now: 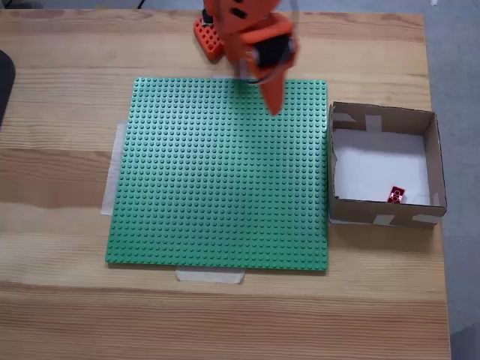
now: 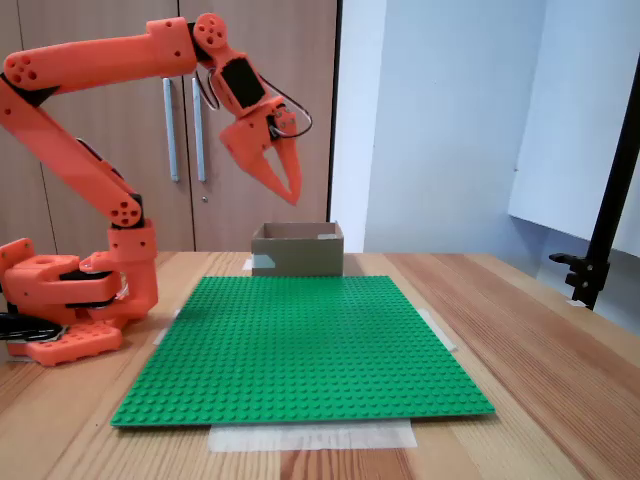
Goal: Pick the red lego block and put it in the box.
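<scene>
The red lego block [image 1: 397,195] lies on the white floor of the box [image 1: 383,118], near its front right corner in a fixed view from above. In the other fixed view the box [image 2: 297,250] stands at the far end of the green baseplate [image 2: 300,345] and hides the block. My orange gripper [image 1: 274,105] hangs in the air above the baseplate's [image 1: 217,176] back edge, well left of the box. Its fingers [image 2: 292,188] are together with nothing between them.
The arm's orange base [image 2: 70,300] sits on the wooden table [image 1: 60,180] behind the baseplate. Pale tape [image 1: 210,275] holds the baseplate's edges. A black clamp stand [image 2: 600,250] rises at the table's right edge. A dark object [image 1: 4,82] lies at the table's left edge.
</scene>
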Available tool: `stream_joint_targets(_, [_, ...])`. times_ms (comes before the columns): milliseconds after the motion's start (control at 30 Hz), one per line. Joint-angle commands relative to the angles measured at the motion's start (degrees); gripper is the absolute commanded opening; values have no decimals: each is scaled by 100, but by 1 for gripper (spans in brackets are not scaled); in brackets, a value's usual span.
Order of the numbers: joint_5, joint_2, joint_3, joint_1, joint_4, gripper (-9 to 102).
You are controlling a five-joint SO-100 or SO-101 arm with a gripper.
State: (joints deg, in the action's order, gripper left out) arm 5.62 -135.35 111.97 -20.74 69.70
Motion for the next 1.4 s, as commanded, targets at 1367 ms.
stream_joint_targets(1367, [-176, -3647, 4271, 1890, -1854, -1])
